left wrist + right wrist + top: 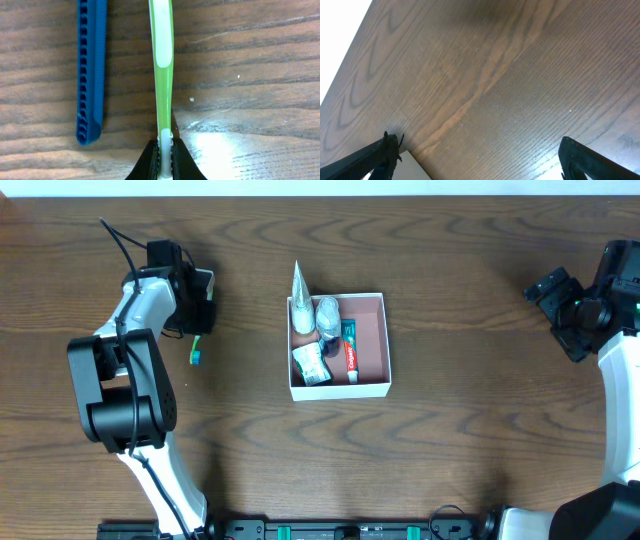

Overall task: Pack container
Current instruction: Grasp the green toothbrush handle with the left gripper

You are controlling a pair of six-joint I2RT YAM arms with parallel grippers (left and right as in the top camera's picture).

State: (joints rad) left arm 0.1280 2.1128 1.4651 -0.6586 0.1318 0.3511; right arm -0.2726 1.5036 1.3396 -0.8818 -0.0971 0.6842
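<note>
Listing one container point(340, 391): a square, shallow box with thin white walls, standing at the middle of the table point(460, 450) and part filled, with a toothpaste tube point(350, 353) among its contents. Judged light and flimsy-walled, apt to slide if nudged; best loaded from above, or held by a wall edge. The left gripper point(165, 146) is pinched onto the end of a green toothbrush point(163, 65) beside a blue comb point(91, 75), well apart from the box. The right gripper point(479, 142) is spread wide and empty, well apart on the opposite side.

1 ea: container point(340, 392), toothpaste point(350, 352), toothbrush point(163, 65), comb point(91, 70), sachet point(311, 365); 2 foil items point(300, 302) point(327, 315)
</note>
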